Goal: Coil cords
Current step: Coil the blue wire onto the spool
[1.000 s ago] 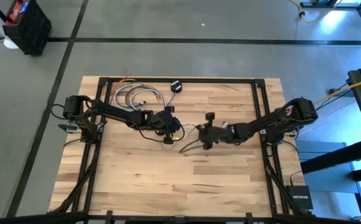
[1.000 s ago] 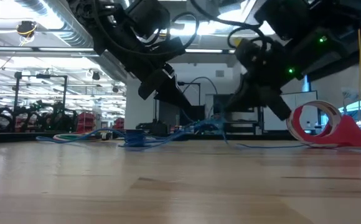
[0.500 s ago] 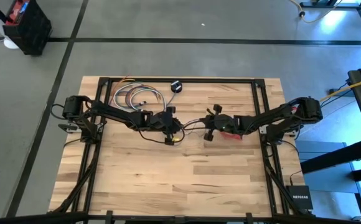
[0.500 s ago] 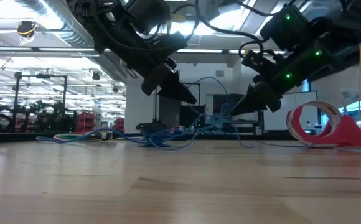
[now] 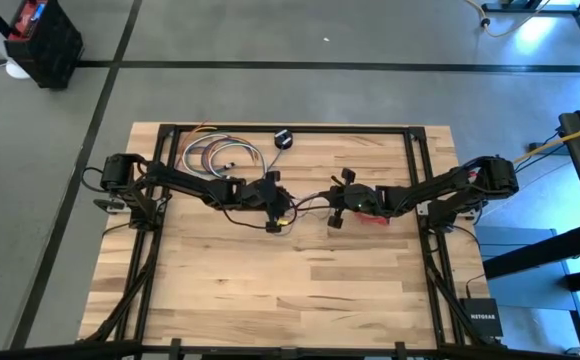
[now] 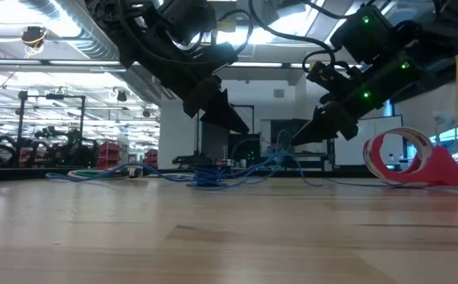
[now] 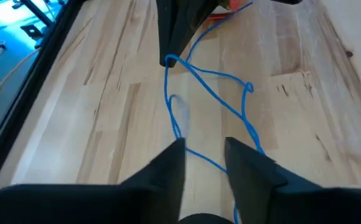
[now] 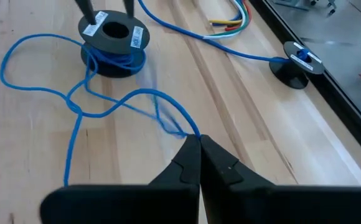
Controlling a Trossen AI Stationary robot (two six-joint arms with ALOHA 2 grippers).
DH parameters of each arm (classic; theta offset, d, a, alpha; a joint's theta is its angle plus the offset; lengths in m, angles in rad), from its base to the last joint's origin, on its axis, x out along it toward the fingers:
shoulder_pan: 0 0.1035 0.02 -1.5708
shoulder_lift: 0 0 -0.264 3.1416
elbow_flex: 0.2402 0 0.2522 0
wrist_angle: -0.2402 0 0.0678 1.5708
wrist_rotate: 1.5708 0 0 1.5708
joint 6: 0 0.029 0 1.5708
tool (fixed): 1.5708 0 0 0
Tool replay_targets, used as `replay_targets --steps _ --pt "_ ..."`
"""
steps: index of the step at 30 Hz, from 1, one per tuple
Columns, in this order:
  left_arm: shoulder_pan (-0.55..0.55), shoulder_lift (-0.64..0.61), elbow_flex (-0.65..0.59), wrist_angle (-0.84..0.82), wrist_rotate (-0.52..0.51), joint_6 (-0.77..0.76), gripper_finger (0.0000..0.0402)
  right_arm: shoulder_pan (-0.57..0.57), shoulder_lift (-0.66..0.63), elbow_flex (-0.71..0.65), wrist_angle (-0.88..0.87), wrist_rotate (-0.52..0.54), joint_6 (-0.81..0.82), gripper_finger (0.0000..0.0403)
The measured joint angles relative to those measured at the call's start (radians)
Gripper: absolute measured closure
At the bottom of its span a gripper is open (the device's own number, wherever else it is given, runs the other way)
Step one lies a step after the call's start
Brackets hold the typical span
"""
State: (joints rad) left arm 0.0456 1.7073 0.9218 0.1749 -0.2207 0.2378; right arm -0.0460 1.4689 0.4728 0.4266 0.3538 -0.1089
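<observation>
High view: the left gripper (image 5: 273,212) and right gripper (image 5: 336,212) meet mid-bench on the light wooden bench (image 5: 300,290), with the long thin blue cord (image 5: 310,203) strung between them and its small black round puck (image 5: 283,138) near the far edge. Low view: the cord hangs in slack loops from the right tip, some way from the red-and-white tape roll (image 6: 399,158). Wrist views: the left fingers (image 7: 171,163) have just parted to a narrow gap and let the cord go above the black round reel (image 8: 113,36), while the right stays pinched on the cord, so probably a re-grip before the next wrap.
</observation>
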Motion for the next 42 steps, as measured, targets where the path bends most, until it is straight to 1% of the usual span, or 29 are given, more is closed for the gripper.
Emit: replay_targets --steps 4,8,14,19,22,25,29,33,35,39,42 --pt "-0.009 -0.011 0.015 -0.035 0.000 -0.020 0.0251 0.000 0.000 0.000 -0.001 0.000 0.000 0.0402" --pt "-0.025 -0.021 0.047 -0.016 0.000 -0.032 0.0235 0.000 0.000 0.000 -0.001 -0.001 0.000 0.0402" --pt "-0.026 0.010 0.047 0.007 0.006 -0.036 0.0238 0.000 0.000 0.001 -0.001 -0.026 0.000 0.0402" --pt "-0.007 0.052 0.047 0.081 0.107 -0.066 0.0240 0.000 0.001 0.001 0.020 -0.026 -0.004 0.0402" --pt "0.009 0.060 0.047 0.091 0.126 -0.120 0.0240 0.000 0.001 0.001 0.026 -0.034 -0.005 0.0402" --pt "0.021 0.060 0.047 0.107 0.177 -0.172 0.0240 0.000 0.001 0.001 0.025 -0.034 -0.008 0.0402" --pt "0.032 0.060 0.047 0.137 0.202 -0.257 0.0240 0.000 0.001 0.001 0.026 -0.034 -0.008 0.0402" --pt "0.043 0.087 0.047 0.156 0.304 -0.319 0.0240 0.000 0.001 0.001 0.025 -0.034 -0.008 0.0402" --pt "0.047 0.107 0.053 0.174 0.306 -0.333 0.0240 0.000 0.001 0.001 0.026 -0.034 -0.010 0.0402" --pt "0.060 0.142 0.069 0.172 0.238 -0.342 0.0240 0.000 0.001 0.001 0.026 -0.034 -0.023 0.0402" --pt "0.069 0.145 0.071 0.172 0.223 -0.343 0.0240 0.000 0.001 0.001 0.026 -0.034 -0.030 0.0402"
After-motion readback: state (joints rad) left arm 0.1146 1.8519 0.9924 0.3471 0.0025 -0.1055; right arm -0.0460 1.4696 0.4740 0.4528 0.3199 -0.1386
